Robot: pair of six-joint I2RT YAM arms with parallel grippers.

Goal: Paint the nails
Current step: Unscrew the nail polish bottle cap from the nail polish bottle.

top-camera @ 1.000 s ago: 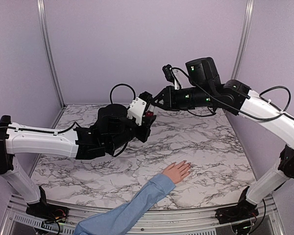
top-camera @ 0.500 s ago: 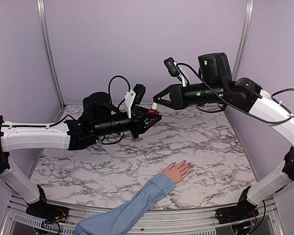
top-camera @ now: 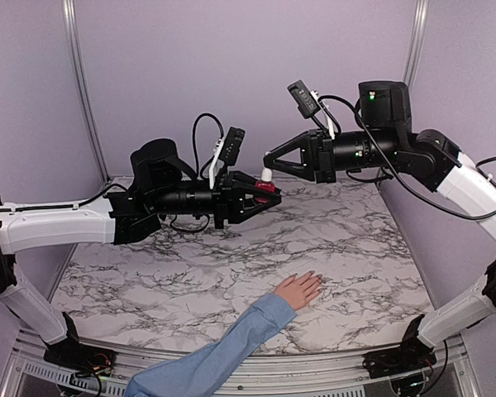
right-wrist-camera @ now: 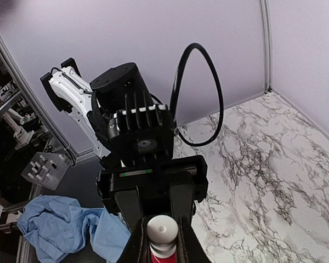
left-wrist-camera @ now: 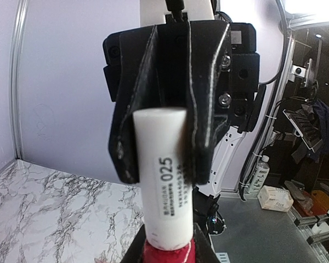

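The marble table (top-camera: pixel 355 240) lies well below the nail-polish bottle (top-camera: pixel 267 188), which is held in the air over its far half. The left gripper (top-camera: pixel 262 192) is clamped on the bottle's red body. The right gripper (top-camera: pixel 267 170) reaches in from the opposite side, fingers closed on the white cap (top-camera: pixel 266 175) atop that body. A human hand (top-camera: pixel 298 289) in a blue sleeve rests flat on the table, below the bottle and well apart from it; its nails (top-camera: pixel 317 277) are too small to make out. Uncapping looks to be the step in hand. The next move calls for twisting the cap loose and drawing the brush straight out while the body is held firm.
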